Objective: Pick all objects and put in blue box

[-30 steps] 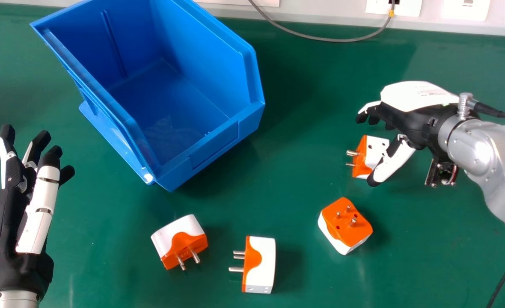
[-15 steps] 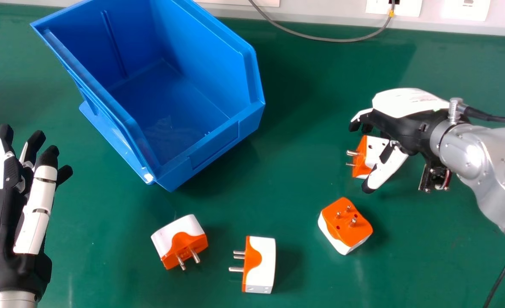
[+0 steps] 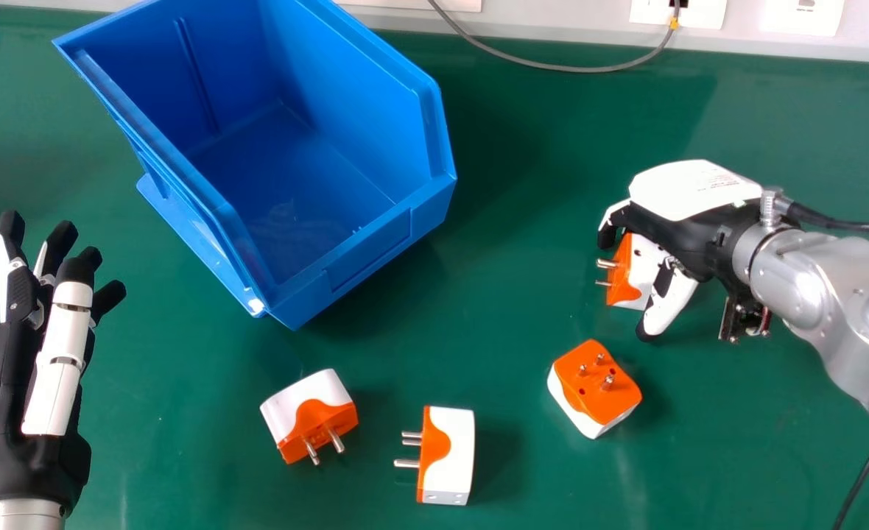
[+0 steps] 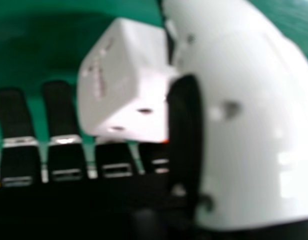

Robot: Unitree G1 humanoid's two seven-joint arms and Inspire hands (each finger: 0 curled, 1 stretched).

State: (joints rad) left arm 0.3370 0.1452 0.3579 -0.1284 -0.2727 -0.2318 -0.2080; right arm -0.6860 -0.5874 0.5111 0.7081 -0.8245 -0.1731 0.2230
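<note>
The right robot hand (image 3: 688,221) was spread around one white-and-orange adapter (image 3: 630,269) on the glossy green worktop (image 3: 523,184); three more adapters (image 3: 445,456) lay nearer. The left robot hand (image 3: 18,383) was relaxed. Behind the blue box (image 3: 294,184) ran a pale wall (image 3: 552,22).

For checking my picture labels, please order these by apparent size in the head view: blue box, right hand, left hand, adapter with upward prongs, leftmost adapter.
1. Blue box
2. Left hand
3. Right hand
4. Adapter with upward prongs and leftmost adapter: they look too alike to rank.
</note>
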